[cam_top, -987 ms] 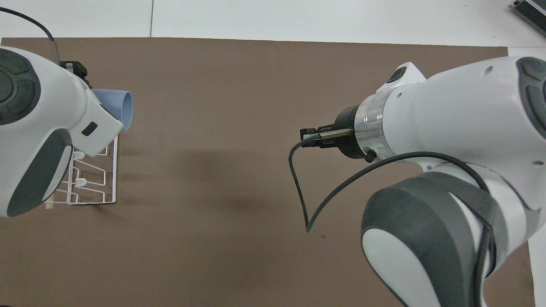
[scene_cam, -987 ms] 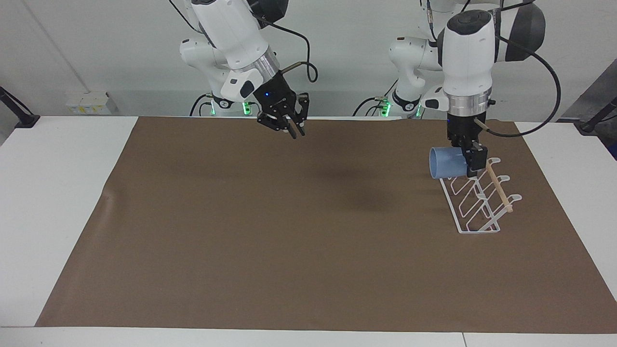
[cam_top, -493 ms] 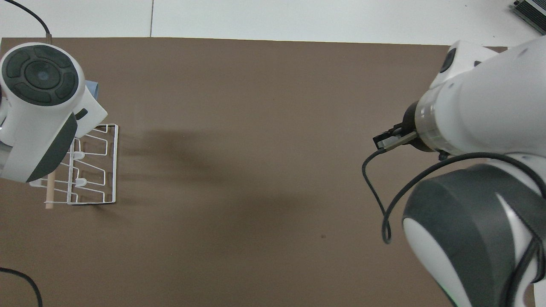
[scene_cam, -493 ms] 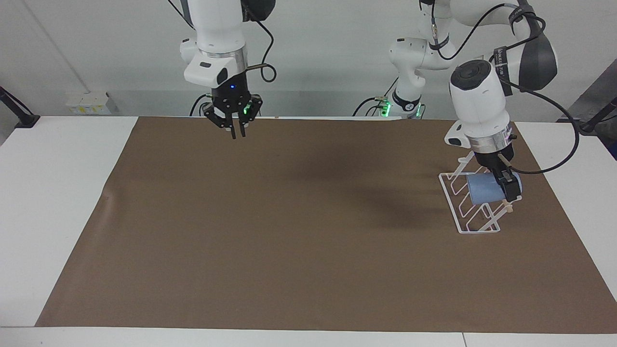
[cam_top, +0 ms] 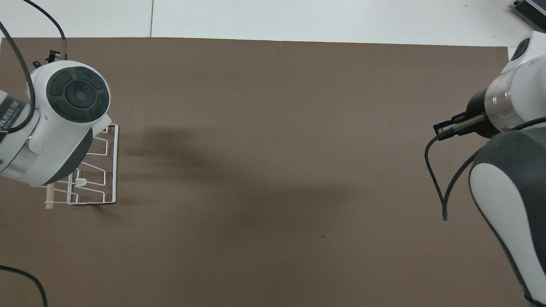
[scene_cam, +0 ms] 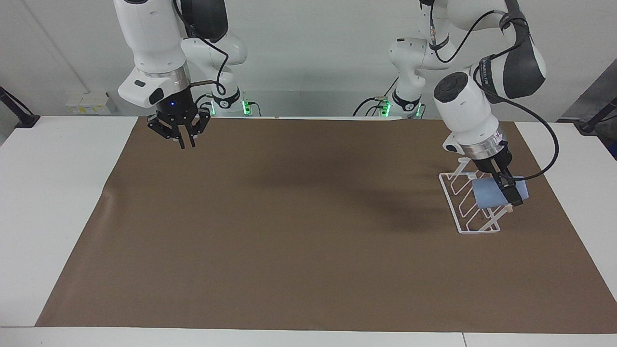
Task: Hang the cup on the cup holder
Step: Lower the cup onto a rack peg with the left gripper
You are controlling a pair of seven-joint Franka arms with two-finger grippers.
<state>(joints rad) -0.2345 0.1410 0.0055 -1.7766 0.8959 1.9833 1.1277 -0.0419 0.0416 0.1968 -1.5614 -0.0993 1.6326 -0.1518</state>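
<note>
The light-blue cup (scene_cam: 491, 194) is held tilted on its side in the air near the white wire cup holder (scene_cam: 477, 232). Whether a prong is inside the cup I cannot tell. My left gripper (scene_cam: 510, 193) is shut on the cup at its end toward the dowel. In the overhead view the left arm hides the cup and the gripper; only part of the cup holder (cam_top: 111, 170) shows. My right gripper (scene_cam: 186, 141) waits in the air over the brown mat, well in from its edge nearest the robots, at the right arm's end.
A brown mat (scene_cam: 299, 231) covers most of the white table (scene_cam: 53, 202). The cup holder stands on it at the left arm's end. A black cable (cam_top: 435, 179) hangs from the right arm's wrist.
My left gripper has carried the cup through the air toward the left arm's end of the table. The right arm has swung toward its own end of the table.
</note>
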